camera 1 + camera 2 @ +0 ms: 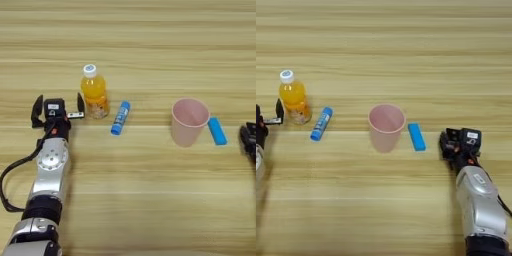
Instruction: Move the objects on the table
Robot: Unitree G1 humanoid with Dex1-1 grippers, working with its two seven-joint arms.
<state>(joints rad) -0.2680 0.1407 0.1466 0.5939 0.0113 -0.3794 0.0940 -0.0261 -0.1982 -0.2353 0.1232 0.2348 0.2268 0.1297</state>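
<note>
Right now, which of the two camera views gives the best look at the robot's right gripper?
The right eye view shows the right gripper best: gripper and silver forearm are fully in frame, right of the light-blue block. The left eye view catches only a dark sliver of it at the right edge.

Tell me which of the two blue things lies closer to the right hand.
The flat light-blue block, right of the pink cup; the blue glue stick lies far left, by the juice bottle.
</note>
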